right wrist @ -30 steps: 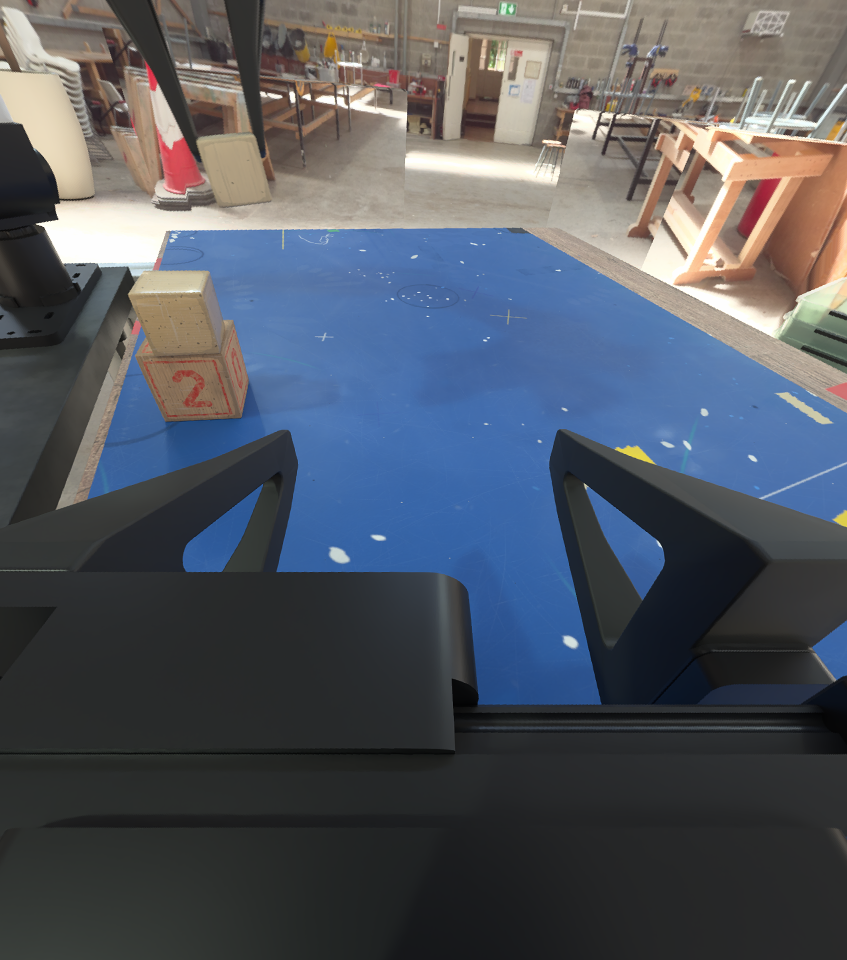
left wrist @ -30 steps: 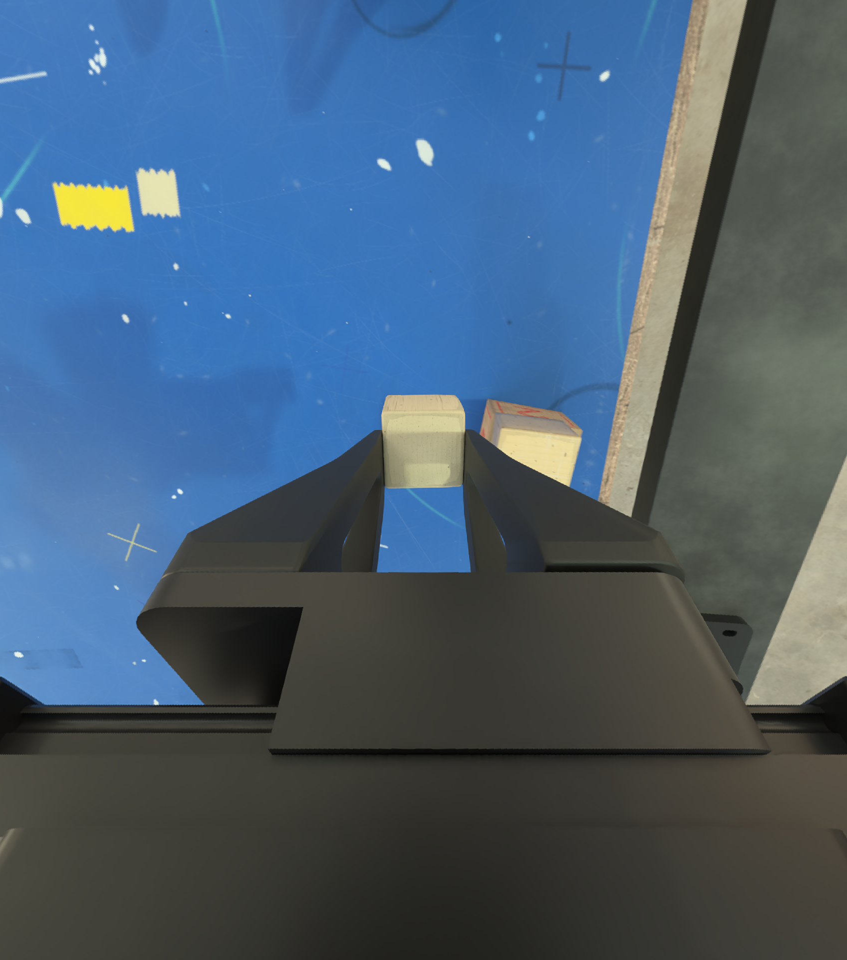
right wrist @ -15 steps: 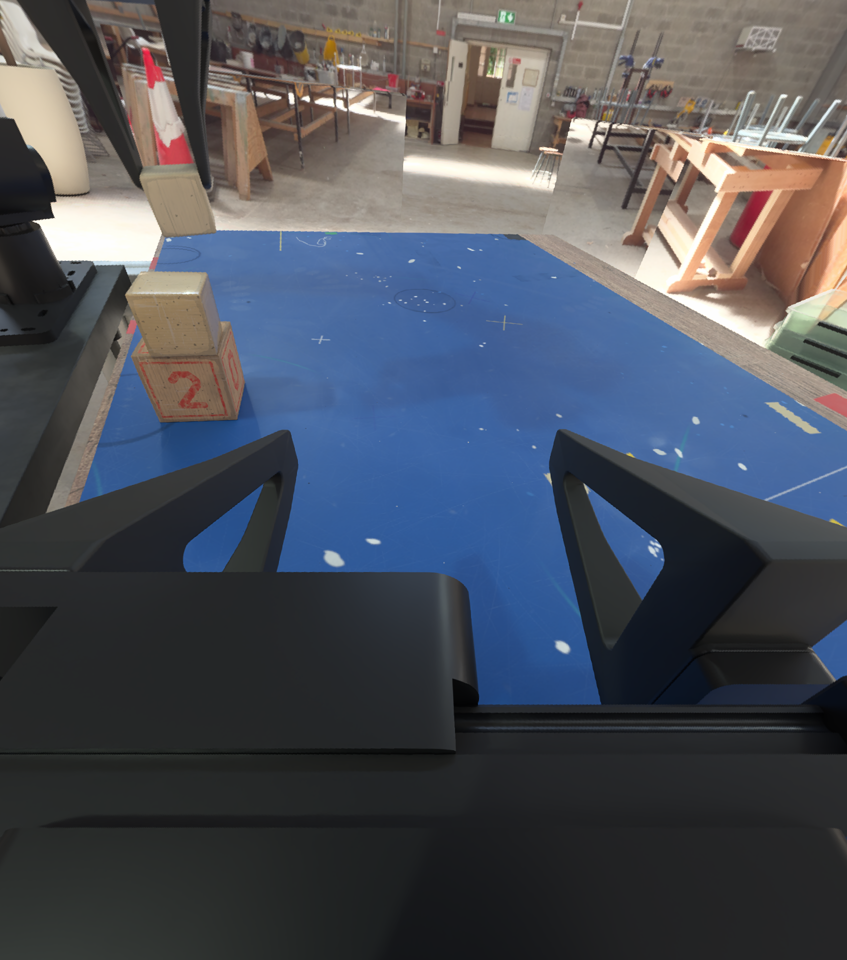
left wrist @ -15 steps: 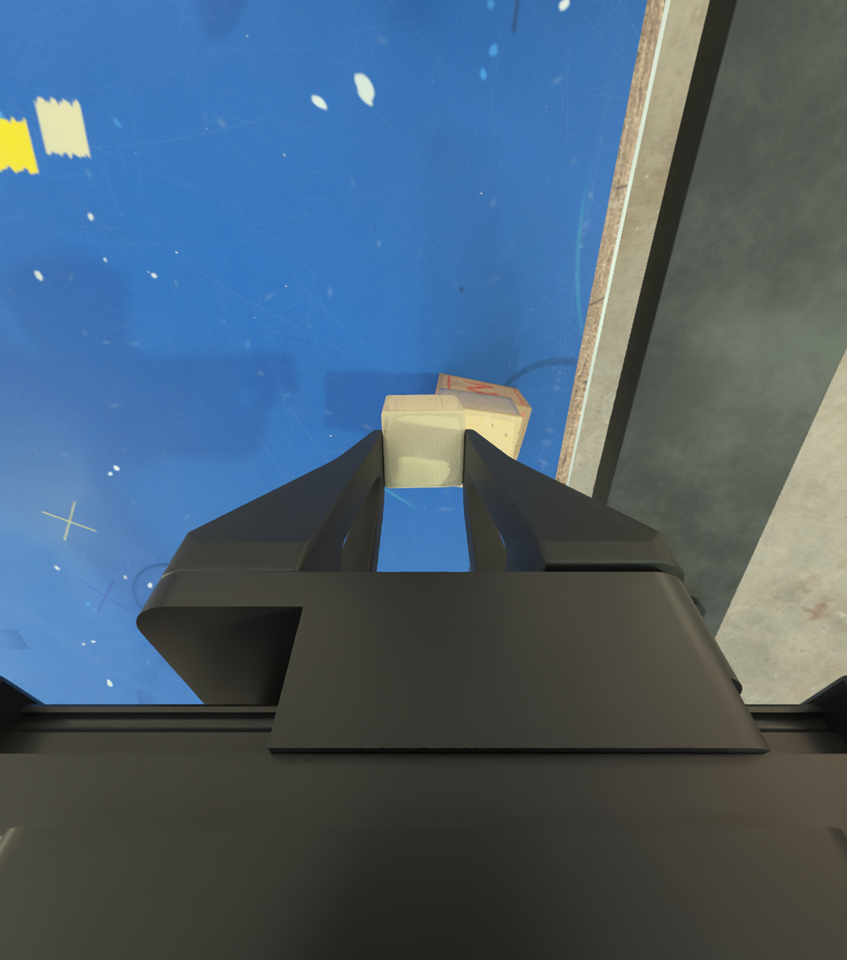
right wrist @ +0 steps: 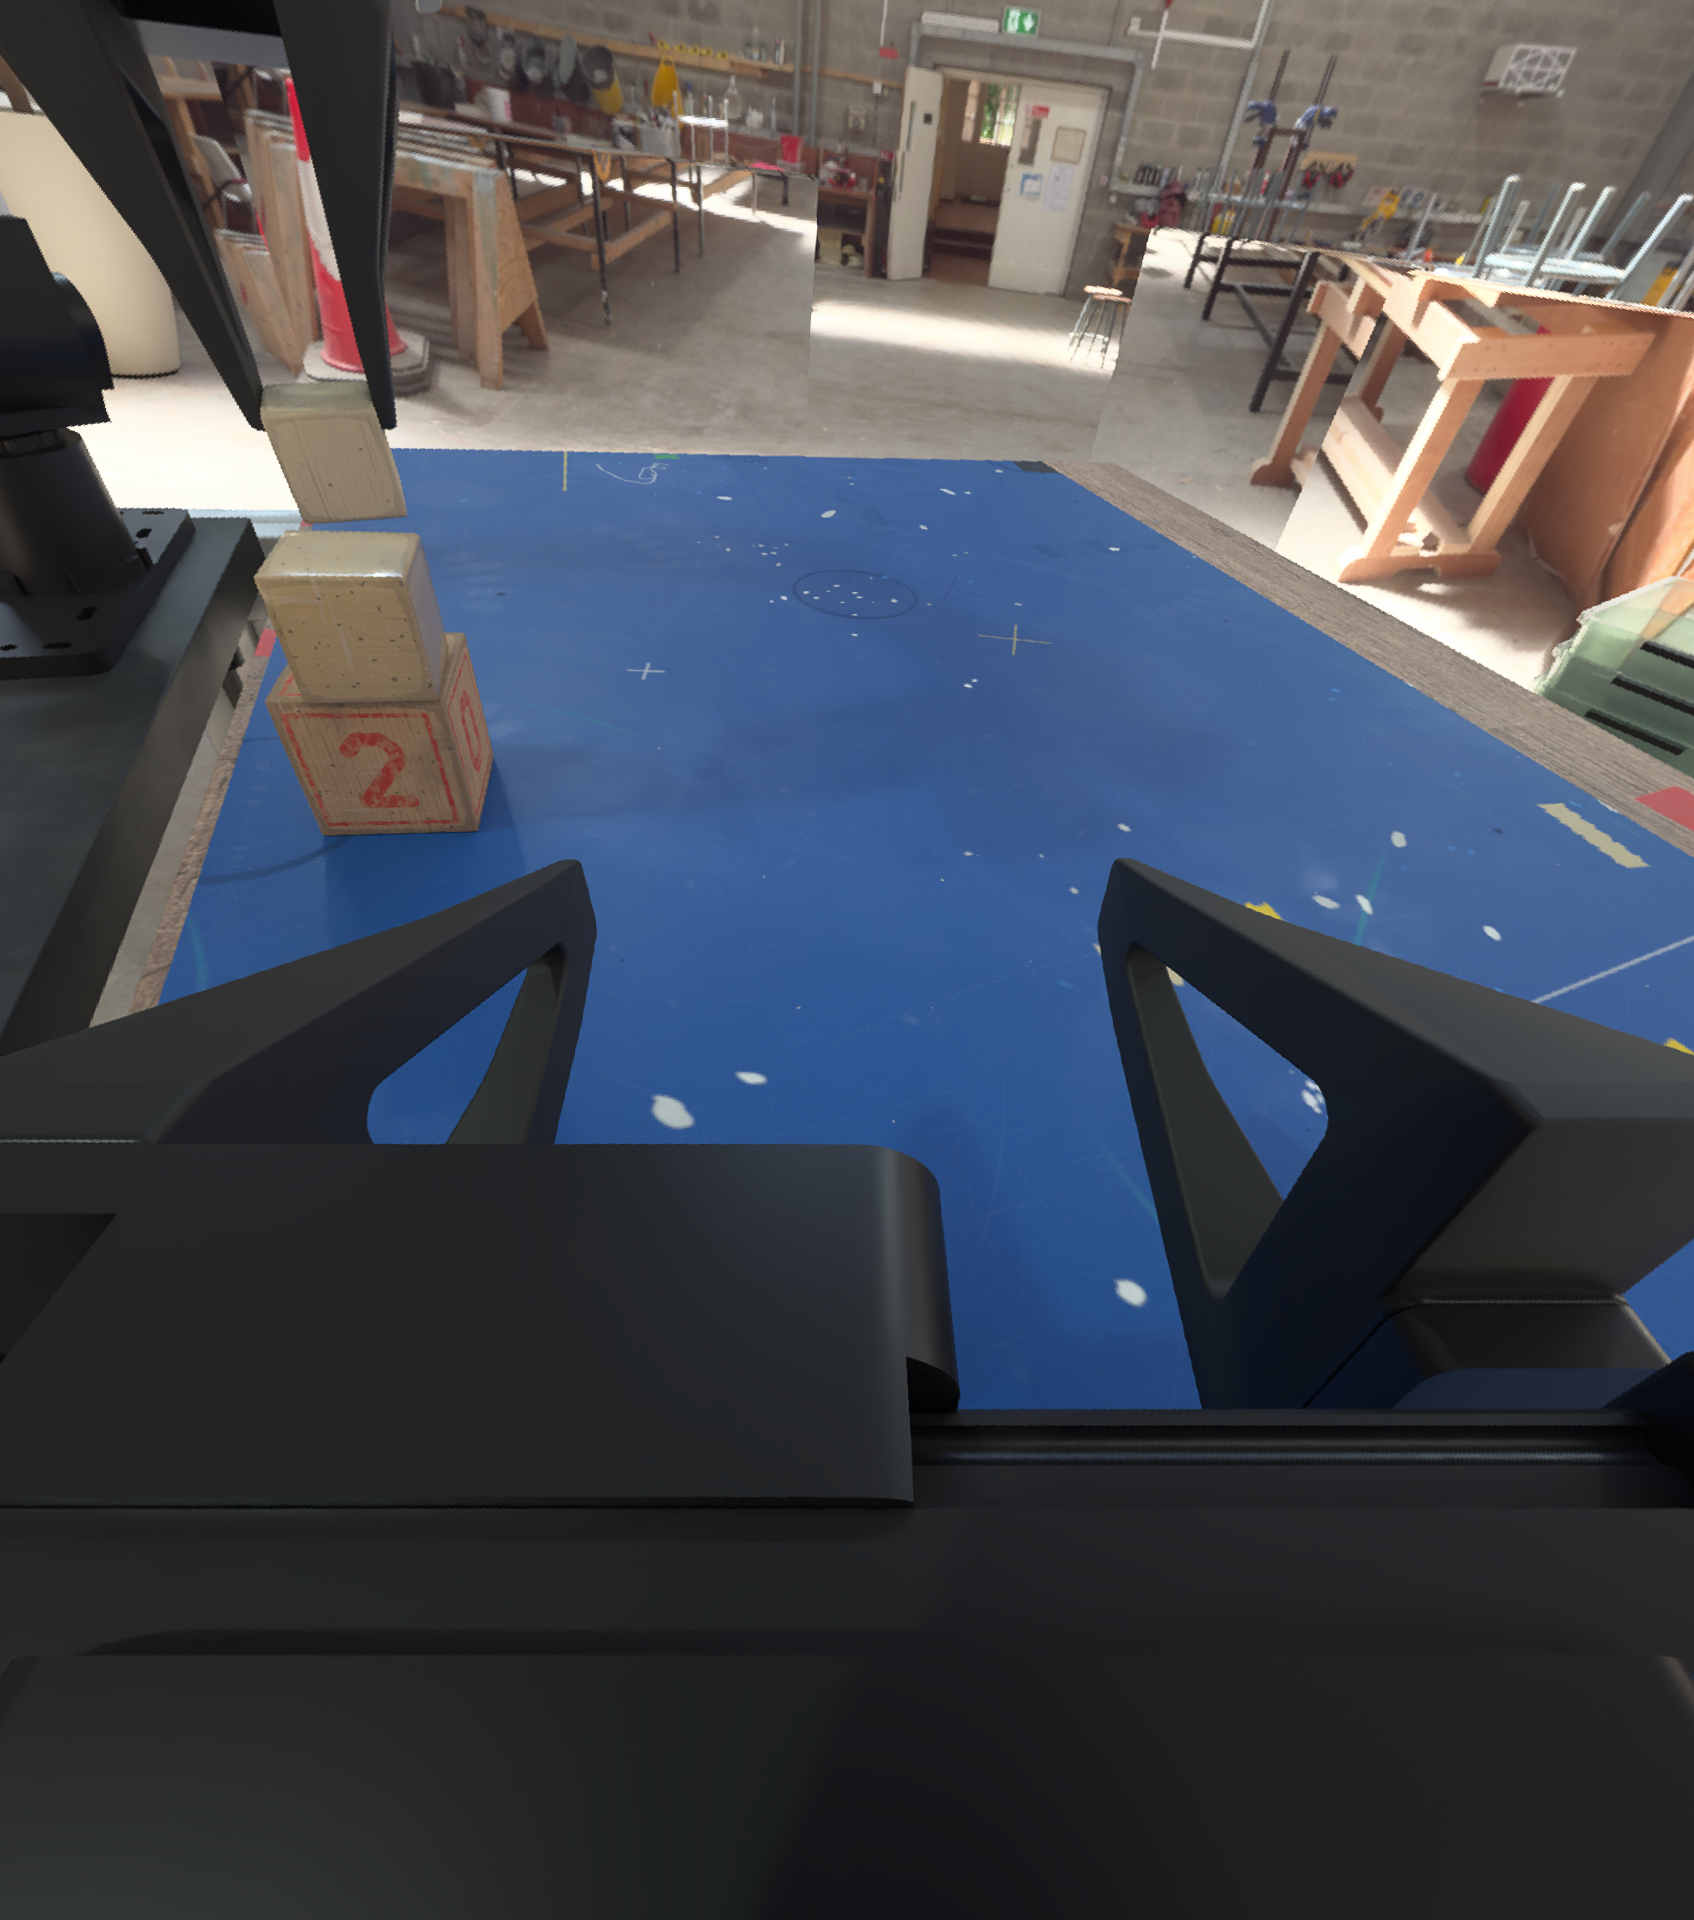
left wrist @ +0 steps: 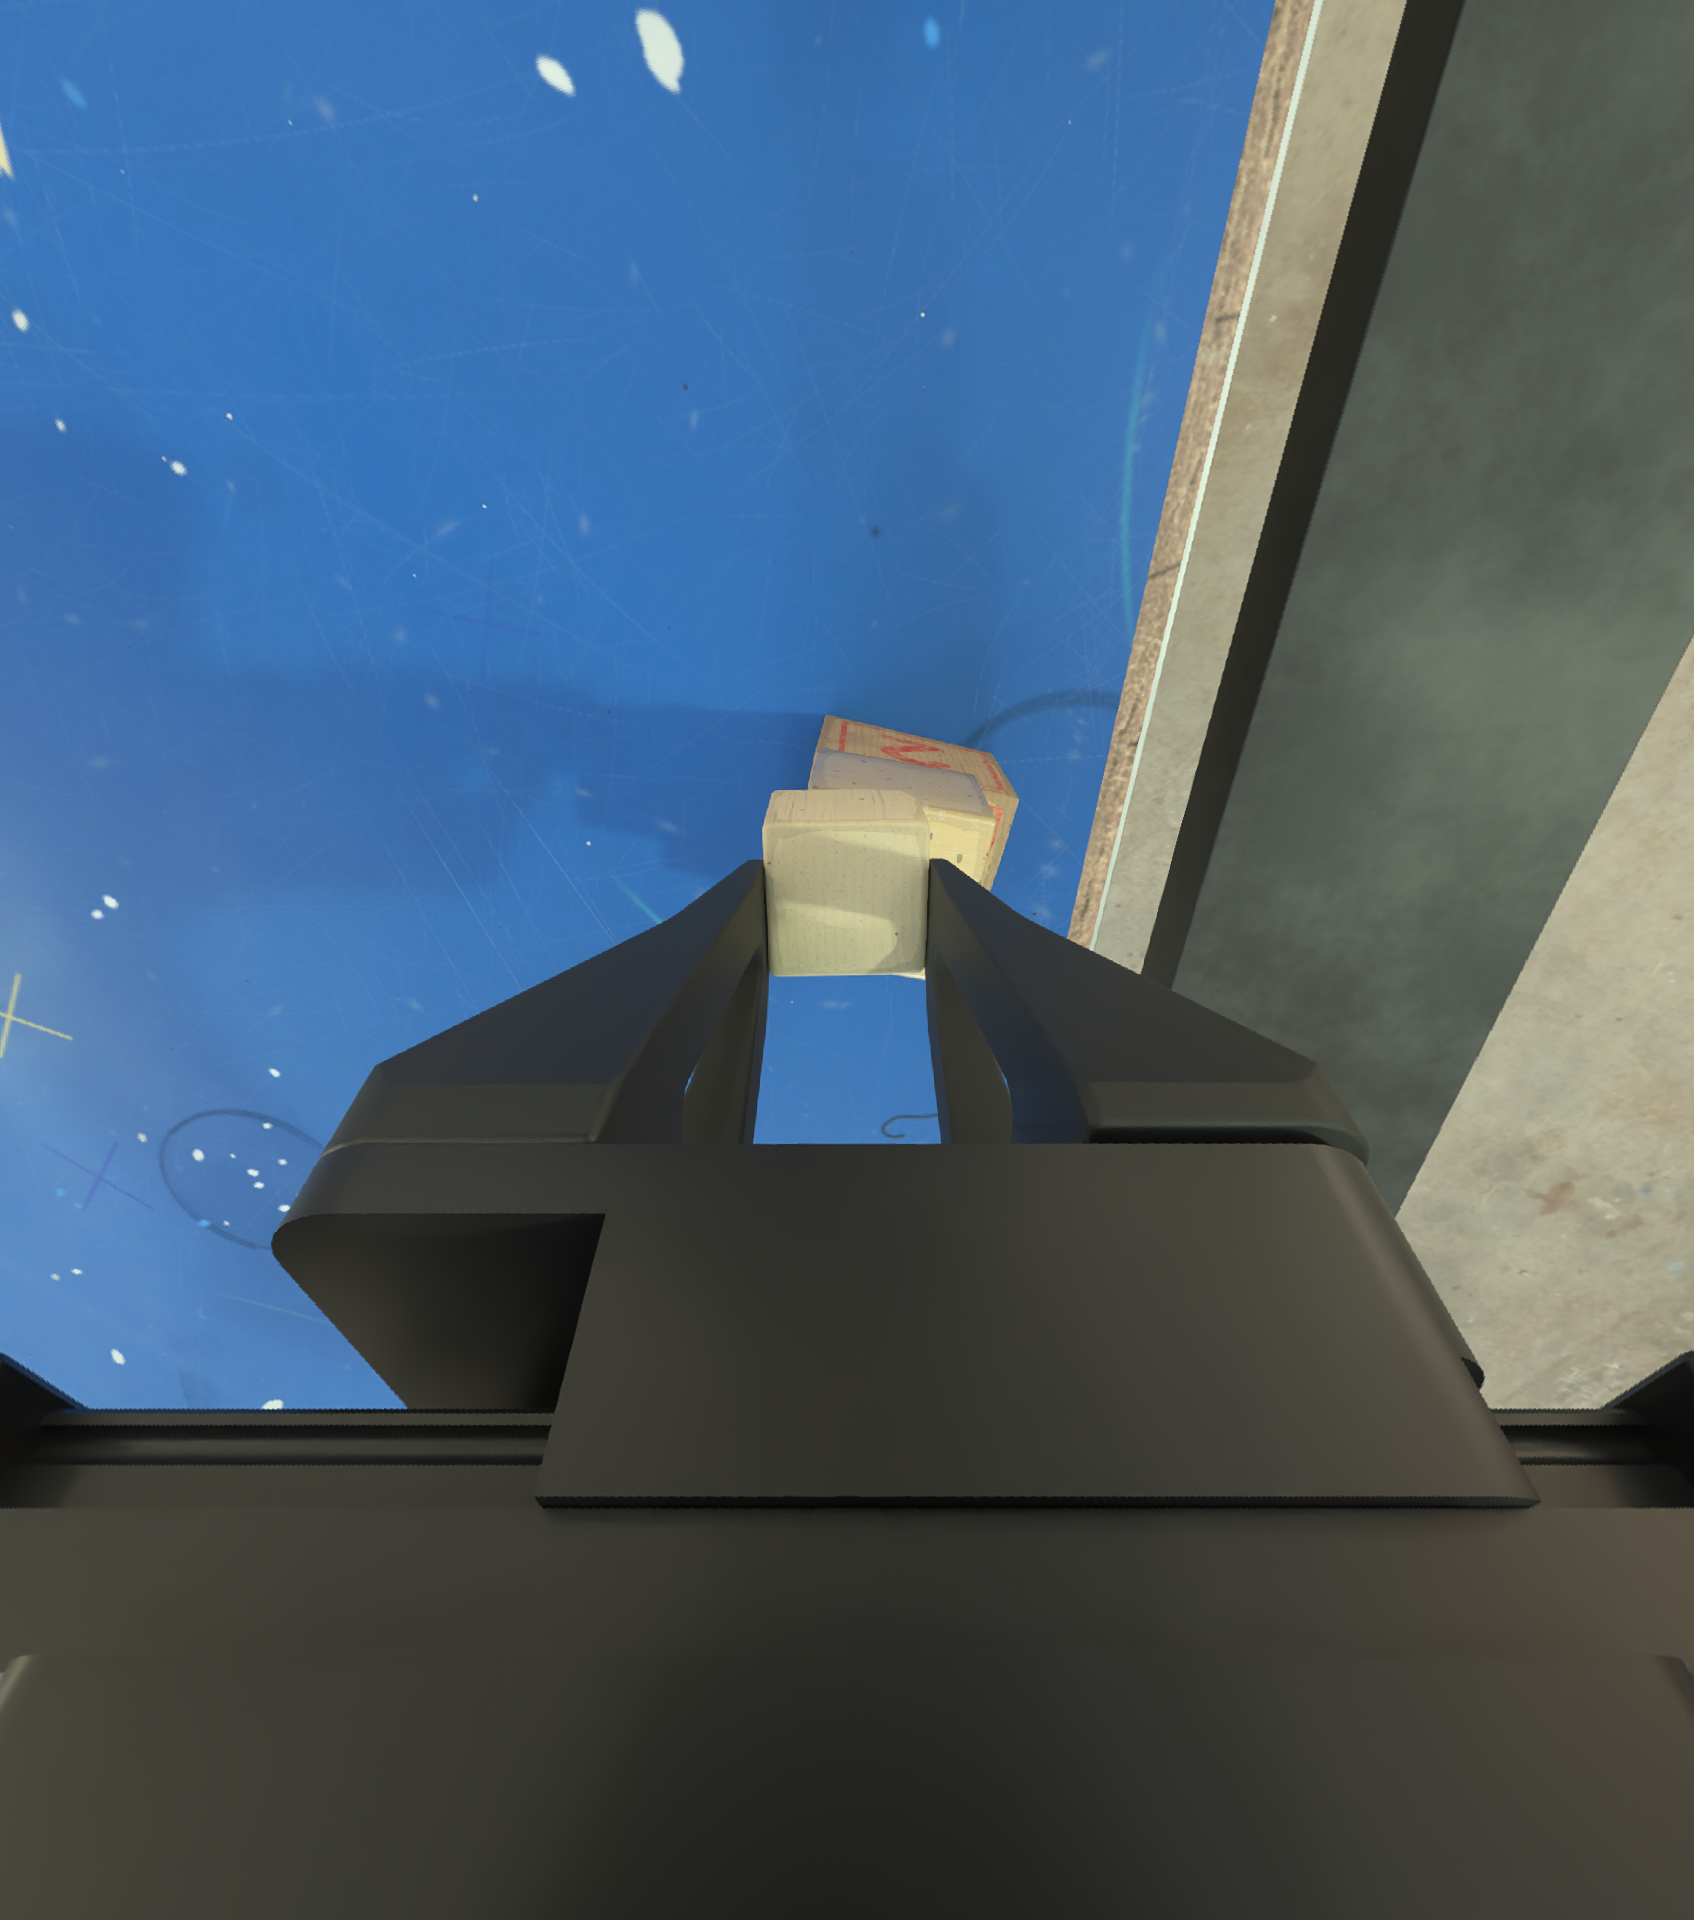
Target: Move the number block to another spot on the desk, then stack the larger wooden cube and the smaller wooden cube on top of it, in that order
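The number block, wooden with red markings, stands on the blue desk near its left edge. The larger wooden cube sits on top of it. My left gripper is shut on the smaller wooden cube and holds it a little above the larger cube, which shows just behind it. In the right wrist view the smaller cube hangs between the left gripper's fingers, slightly tilted, with a small gap under it. My right gripper is open and empty over the desk's near part.
The desk's left edge and a dark mounting plate with the left arm's base lie right beside the stack. Tape marks lie at the right side. Workshop benches stand beyond the desk.
My left gripper has carried the smaller cube toward the stack and lowered it to just above the larger cube. The right gripper has barely moved.
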Tool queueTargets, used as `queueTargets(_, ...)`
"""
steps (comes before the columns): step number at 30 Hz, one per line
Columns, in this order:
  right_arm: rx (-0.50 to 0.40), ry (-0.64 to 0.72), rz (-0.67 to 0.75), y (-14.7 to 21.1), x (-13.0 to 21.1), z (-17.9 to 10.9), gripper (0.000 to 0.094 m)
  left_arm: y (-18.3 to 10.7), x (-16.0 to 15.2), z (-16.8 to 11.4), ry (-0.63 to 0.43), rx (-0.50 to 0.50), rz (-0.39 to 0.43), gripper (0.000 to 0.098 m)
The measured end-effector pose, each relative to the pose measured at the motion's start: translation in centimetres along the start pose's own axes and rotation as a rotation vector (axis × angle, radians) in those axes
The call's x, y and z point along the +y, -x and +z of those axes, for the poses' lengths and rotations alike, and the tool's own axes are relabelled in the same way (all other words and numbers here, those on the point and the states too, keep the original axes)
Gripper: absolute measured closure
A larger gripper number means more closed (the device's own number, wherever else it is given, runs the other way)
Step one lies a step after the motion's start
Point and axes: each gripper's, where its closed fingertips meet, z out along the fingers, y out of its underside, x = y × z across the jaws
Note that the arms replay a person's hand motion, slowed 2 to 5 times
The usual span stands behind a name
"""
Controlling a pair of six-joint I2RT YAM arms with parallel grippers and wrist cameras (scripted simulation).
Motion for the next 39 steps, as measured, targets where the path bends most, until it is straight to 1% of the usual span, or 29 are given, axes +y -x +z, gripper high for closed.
queueTargets(12,-0.002,0.003,0.004,0.1,0.1,0.0,0.0111,-0.2,0.7,0.5,0.004,0.031,-0.054,0.0726)
queueTargets(39,-0.001,0.0,-0.002,0.0,0.0,0.0,0.0111,-0.3,0.9,1.2,0.008,0.045,-0.05,0.0726)
